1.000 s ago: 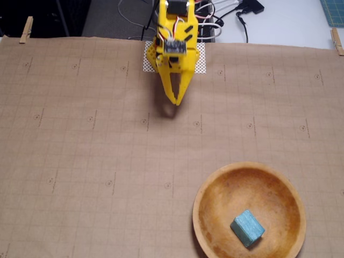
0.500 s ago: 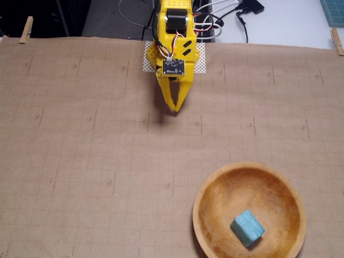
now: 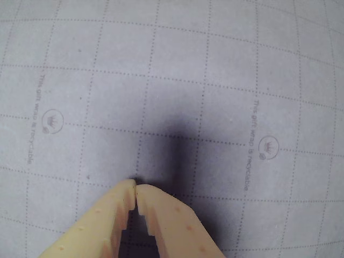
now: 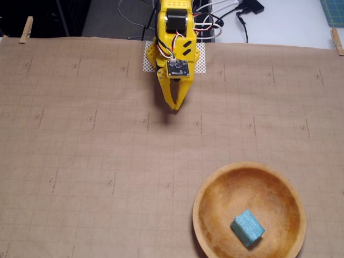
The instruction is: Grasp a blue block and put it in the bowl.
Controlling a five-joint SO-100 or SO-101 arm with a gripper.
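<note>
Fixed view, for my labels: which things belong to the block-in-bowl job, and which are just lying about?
Job:
- blue block, lying inside the bowl
- end effector, shut and empty

Lying about:
- brown grid paper
- clothespins
- cables

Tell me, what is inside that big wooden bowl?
One small blue block lies inside the bowl, toward its near side in the fixed view. The rest of the inside shows bare. The spot under the block is covered, and the picture's edge cuts off the bowl's nearest rim.
</note>
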